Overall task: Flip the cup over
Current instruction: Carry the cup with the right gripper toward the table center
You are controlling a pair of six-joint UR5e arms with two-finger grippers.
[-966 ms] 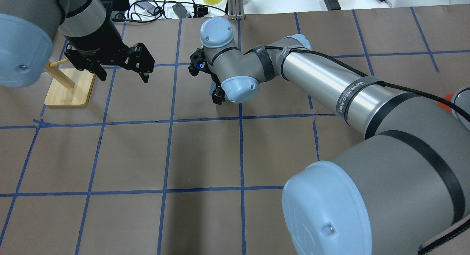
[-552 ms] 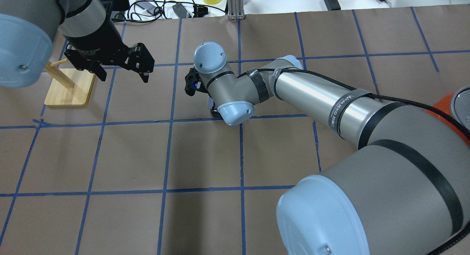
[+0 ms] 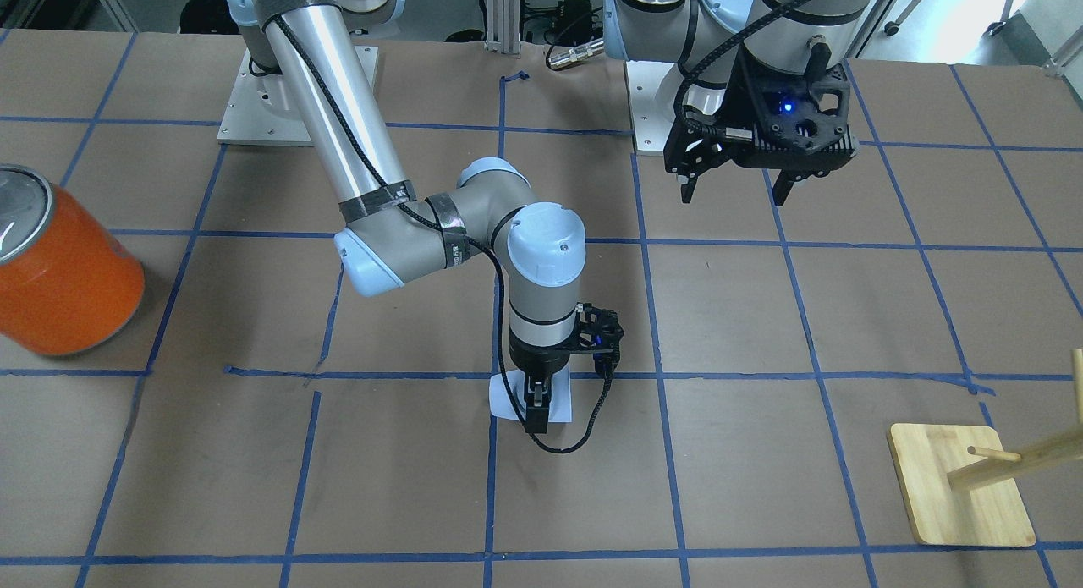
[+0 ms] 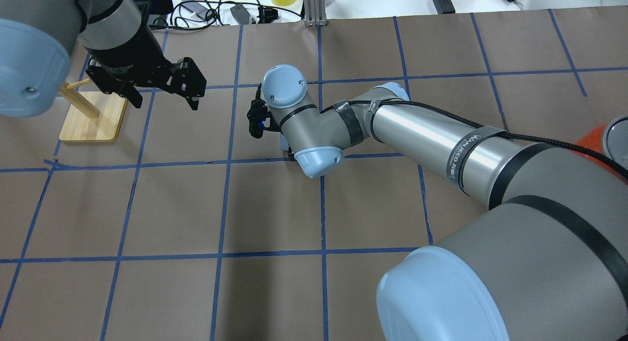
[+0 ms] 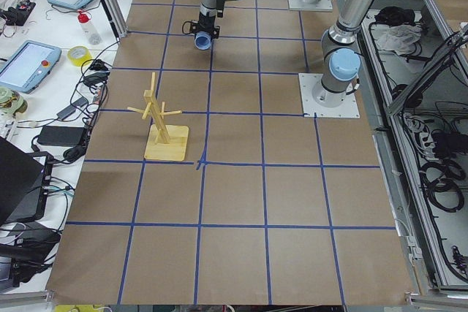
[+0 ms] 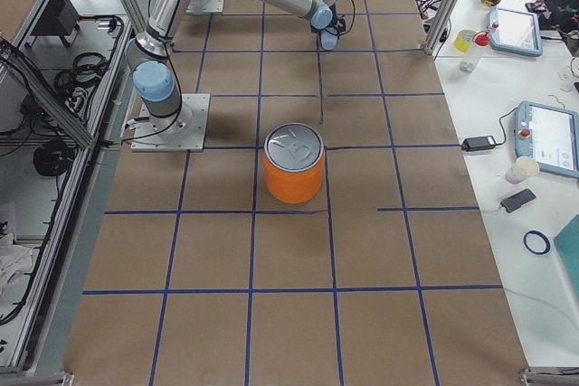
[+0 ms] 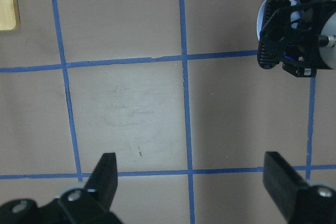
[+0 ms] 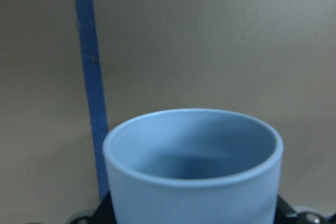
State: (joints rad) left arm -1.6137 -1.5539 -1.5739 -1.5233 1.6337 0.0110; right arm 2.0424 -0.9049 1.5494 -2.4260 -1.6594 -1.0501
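Gripping the cup (image 8: 191, 171) near the table's (image 4: 171, 208) middle, flip in hand.
Our right end effector (image 3: 538, 404) points down, fingers closed on the cup's sides; its mouth faces 12 o'clock in the wrist view. We judge the next move calls for setting it squarely down, then releasing. Our left end effector (image 7: 190, 174) hovers wide open and empty, at 10 o'clock overhead.

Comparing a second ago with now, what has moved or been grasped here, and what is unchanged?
The right claw, with the cup in it, has drawn back a short way toward the robot's side of the table. Most of that shift came early in the second. No new grasp or release shows. The left claw stays open and hanging in the same spot, and the wooden stand has not moved.
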